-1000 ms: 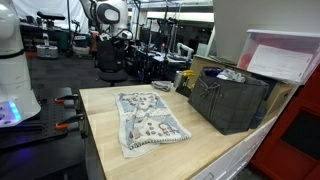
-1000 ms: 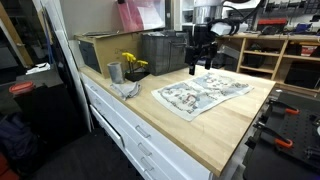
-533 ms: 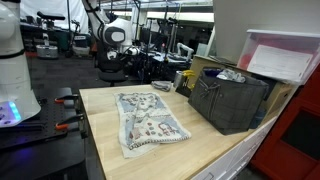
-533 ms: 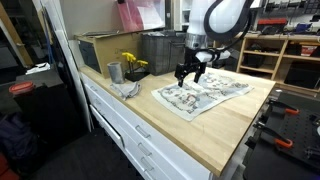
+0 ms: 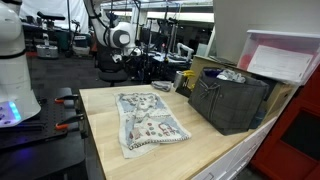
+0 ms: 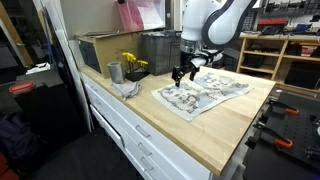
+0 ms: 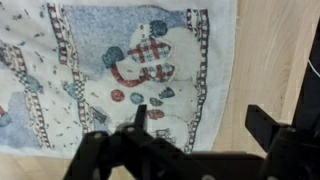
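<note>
Lowered since prev. frame, tool (image 6: 183,76) hangs w/ jaws spread, empty, well above snowman-print towel (image 6: 205,94). Towel lies flat mid table (image 6: 225,135): soft, rectangular cloth. Bare wood all round; dark crate (image 5: 232,102) well apart, at far edge.

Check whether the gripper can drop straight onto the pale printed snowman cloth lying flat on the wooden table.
Probably yes. The gripper hangs open above one end of the cloth, and the wrist view shows nothing lying between them. The dark mesh crate stands off to the side, apart from the gripper.
</note>
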### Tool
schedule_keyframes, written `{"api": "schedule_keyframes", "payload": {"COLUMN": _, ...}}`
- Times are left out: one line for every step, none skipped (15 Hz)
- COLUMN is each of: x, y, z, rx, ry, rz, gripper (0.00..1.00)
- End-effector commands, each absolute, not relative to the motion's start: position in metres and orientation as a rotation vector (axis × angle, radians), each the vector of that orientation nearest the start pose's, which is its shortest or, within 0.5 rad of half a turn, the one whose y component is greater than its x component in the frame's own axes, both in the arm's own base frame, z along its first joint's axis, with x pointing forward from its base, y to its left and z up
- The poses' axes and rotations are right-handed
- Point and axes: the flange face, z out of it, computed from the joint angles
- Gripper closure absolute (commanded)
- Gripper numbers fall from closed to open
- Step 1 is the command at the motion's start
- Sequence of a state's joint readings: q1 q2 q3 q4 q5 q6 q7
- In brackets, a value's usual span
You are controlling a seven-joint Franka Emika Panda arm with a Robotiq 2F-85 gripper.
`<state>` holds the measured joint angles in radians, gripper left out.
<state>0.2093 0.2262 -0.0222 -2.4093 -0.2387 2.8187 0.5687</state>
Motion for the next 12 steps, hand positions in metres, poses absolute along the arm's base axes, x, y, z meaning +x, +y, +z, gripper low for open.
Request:
{"api": "schedule_keyframes", "payload": {"x": 0.504, "y": 0.106, "z": 0.237, "rx": -3.141, "ry": 0.254, "rz": -0.324, "gripper": 0.00}}
{"api": "schedule_keyframes", "payload": {"x": 0.504, "y": 0.104, "z": 0.237, "rx": -3.142, "ry": 0.259, "rz": -0.325, "gripper": 0.00}}
{"api": "schedule_keyframes", "payload": {"x": 0.504, "y": 0.104, "z": 0.237, "rx": -3.142, "ry": 0.261, "rz": -0.325, "gripper": 0.00}}
{"api": "schedule_keyframes", "payload": {"x": 0.504, "y": 0.104, "z": 0.237, "rx": -3.142, "ry": 0.260, "rz": -0.325, "gripper": 0.00}}
{"api": "schedule_keyframes", "payload": {"x": 0.507, "y": 0.100, "z": 0.233, "rx": -3.160, "ry": 0.293, "rz": -0.317, "gripper": 0.00}}
{"api": "schedule_keyframes", "payload": {"x": 0.510, "y": 0.099, "z": 0.225, "rx": -3.158, "ry": 0.318, "rz": -0.305, "gripper": 0.00}}
{"api": "schedule_keyframes", "payload": {"x": 0.512, "y": 0.098, "z": 0.219, "rx": -3.163, "ry": 0.330, "rz": -0.300, "gripper": 0.00}}
{"api": "schedule_keyframes", "payload": {"x": 0.515, "y": 0.098, "z": 0.209, "rx": -3.159, "ry": 0.338, "rz": -0.285, "gripper": 0.00}}
{"api": "schedule_keyframes", "payload": {"x": 0.516, "y": 0.098, "z": 0.201, "rx": -3.159, "ry": 0.343, "rz": -0.263, "gripper": 0.00}}
{"api": "schedule_keyframes", "payload": {"x": 0.518, "y": 0.102, "z": 0.191, "rx": -3.168, "ry": 0.328, "rz": -0.231, "gripper": 0.00}}
{"api": "schedule_keyframes", "payload": {"x": 0.519, "y": 0.107, "z": 0.183, "rx": -3.165, "ry": 0.316, "rz": -0.205, "gripper": 0.00}}
{"api": "schedule_keyframes", "payload": {"x": 0.519, "y": 0.116, "z": 0.176, "rx": -3.160, "ry": 0.291, "rz": -0.181, "gripper": 0.00}}
